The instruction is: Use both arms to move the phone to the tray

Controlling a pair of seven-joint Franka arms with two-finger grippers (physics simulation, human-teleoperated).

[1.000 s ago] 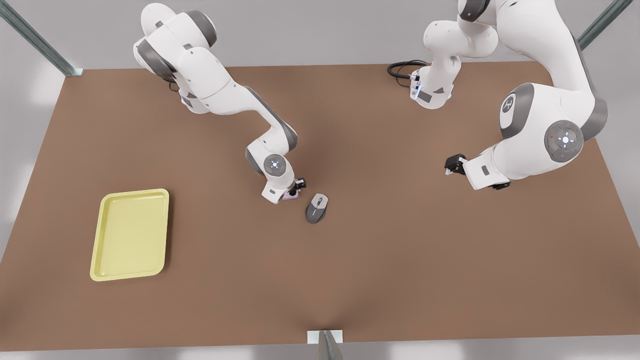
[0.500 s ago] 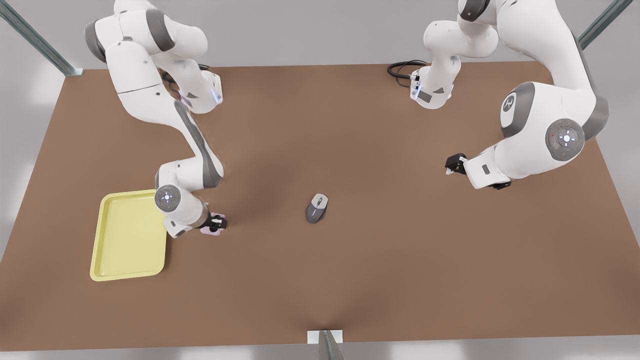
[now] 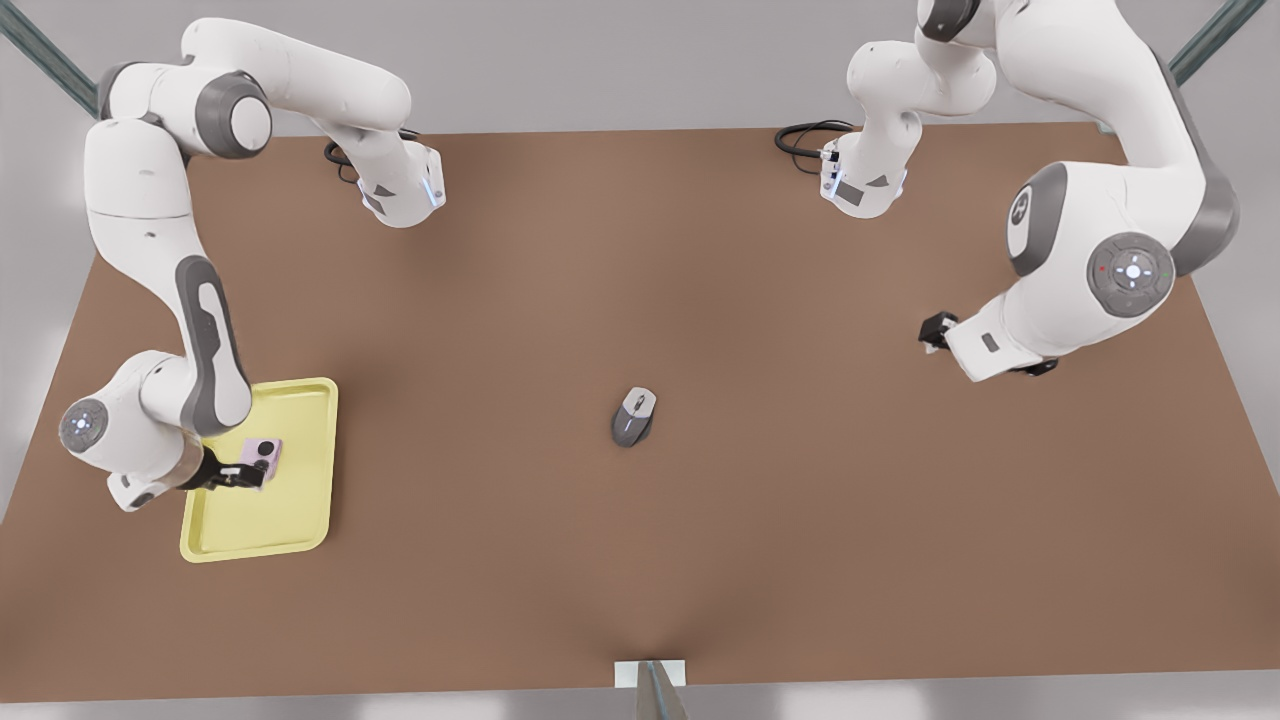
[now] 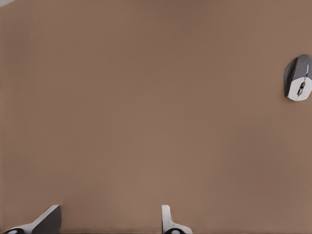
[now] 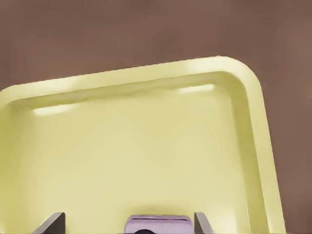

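Grey and white computer mouse point(image 3: 634, 416): lies alone near the middle of the brown table top point(image 3: 700, 560), well apart from both grippers and from the tray; also seen in the left wrist view point(image 4: 298, 77). Nothing lies between it and the tray.

Black coiled cable point(image 3: 803, 137): at the far table edge, beside the base of the arm on the front view's right.

Pale yellow rectangular shallow tray with rounded corners and raised rim point(image 3: 300, 500): sits flat on the table at the front view's left. The right wrist view looks into it point(image 5: 146, 141); its floor is bare apart from the phone at the gripper.

Small pale pink flat phone with two black camera circles point(image 3: 262, 457): over the tray's upper half, inside the rim line, no longer held; whether it touches the tray floor cannot be told. Its pink edge shows between the fingers in the right wrist view point(image 5: 158, 224).

Right gripper point(image 3: 236, 474): black two-finger claw, over the tray, fingers spread apart around the released phone.

Left gripper point(image 3: 934, 332): at the front view's right, above bare table, waiting; fingers point(image 4: 168, 222) spread apart, holding nothing.
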